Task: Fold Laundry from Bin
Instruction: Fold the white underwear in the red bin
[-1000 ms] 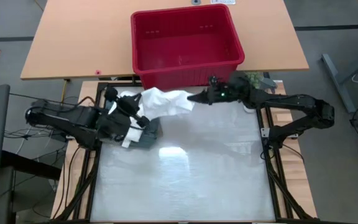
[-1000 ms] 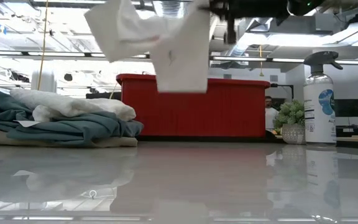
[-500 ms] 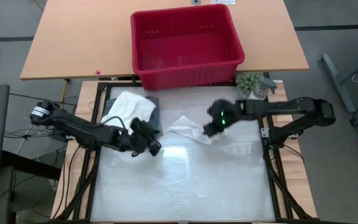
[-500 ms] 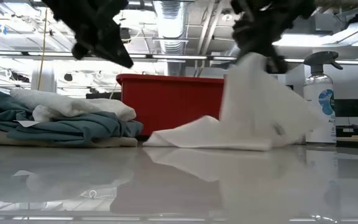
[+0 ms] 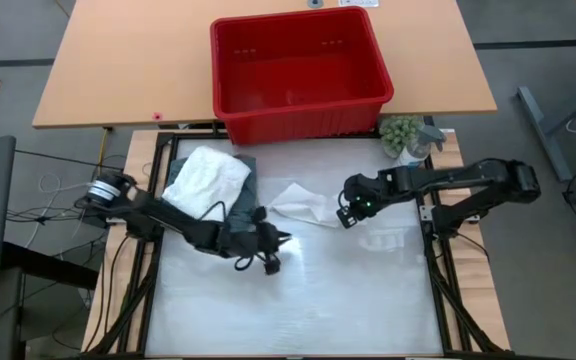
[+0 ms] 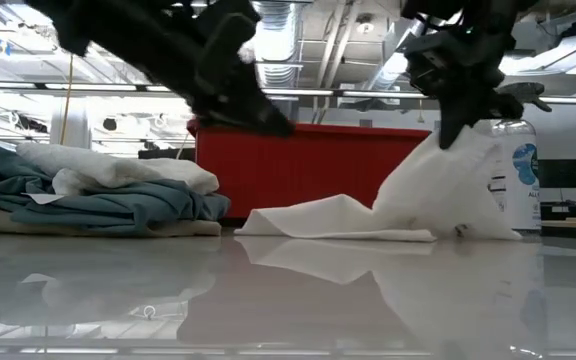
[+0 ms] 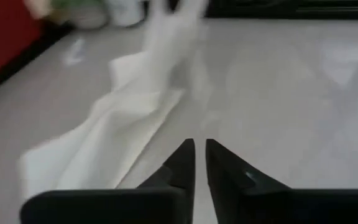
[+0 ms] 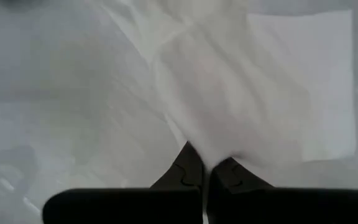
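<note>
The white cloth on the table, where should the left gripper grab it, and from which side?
Probably the free corner of the white cloth lying flat nearest the left gripper, approached from above. The right gripper already pinches the far end, lifted off the table, so the flat end is the slack one.

white cloth [image 5: 303,203] dropped from mid-air onto table; left gripper [image 5: 280,243] let go, swung toward 5 o'clock, empty.
</note>
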